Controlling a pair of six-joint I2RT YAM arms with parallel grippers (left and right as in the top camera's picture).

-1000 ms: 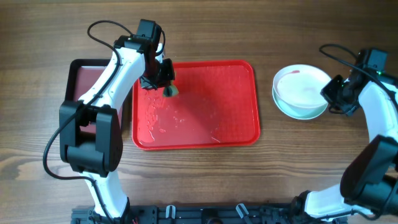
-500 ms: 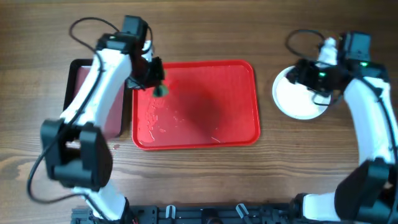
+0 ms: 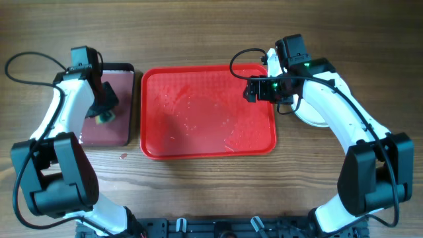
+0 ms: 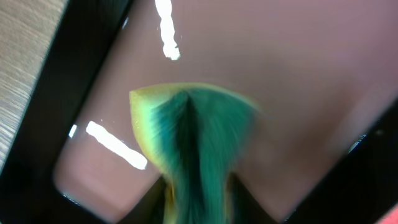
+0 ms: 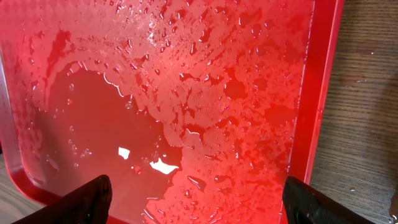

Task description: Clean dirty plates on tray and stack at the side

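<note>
Sponge [image 3: 104, 118], being let go by left gripper [image 3: 102, 113], is now off the tray [image 3: 198, 142] at 9 o'clock, right gripper [image 5: 198, 199] spread wide, so cleaning looks done.

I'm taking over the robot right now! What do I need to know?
The left gripper is opening to let go of the sponge, over the maroon tray.
The right gripper has its jaws open and empty, above the right end of the red tray.
The plates sit on the table to the tray's right, mostly hidden under the right arm; their count is unclear.
Done: the red tray holds no plates, only water drops.
Left: probably set the sponge down and check the stack.
</note>
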